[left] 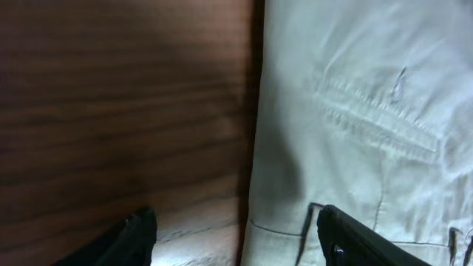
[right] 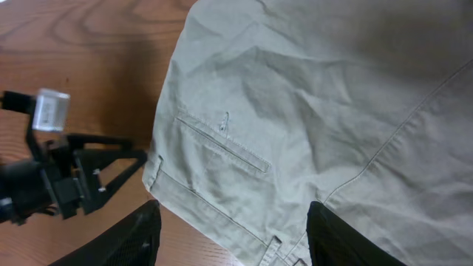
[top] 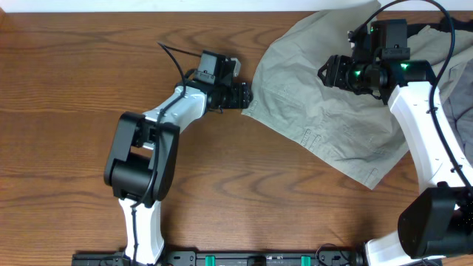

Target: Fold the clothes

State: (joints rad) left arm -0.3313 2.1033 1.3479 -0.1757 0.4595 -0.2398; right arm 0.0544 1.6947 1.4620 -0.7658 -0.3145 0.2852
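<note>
I count one pair of khaki-green shorts (top: pixel 318 111), lying crumpled and spread over the upper right of the wooden surface (top: pixel 74 74), with the waistband (right: pixel 207 207) along their lower left edge. There are two arms and two end effectors, both mine. My left end effector (top: pixel 246 96) sits at the shorts' left edge. Its jaws are spread wide, with one finger (left: pixel 140 236) over bare wood and the other (left: pixel 355 240) over the cloth, and nothing is gripped between them. I cannot tell whether either finger touches the fabric. My right end effector (top: pixel 325 74) hangs above the middle of the shorts, also wide apart and empty, with its two dark fingers (right: pixel 340 236) framing the waistband in the wrist view. I can make out one welt pocket (right: pixel 222 144), stitched just above the waistband. My right arm covers the upper right part of the shorts, and the top of the overhead picture cuts them off, so I cannot count the legs. At the far right edge a bit of greyish cloth (top: pixel 464 111) shows behind my arm. It is too cut off to name.
</note>
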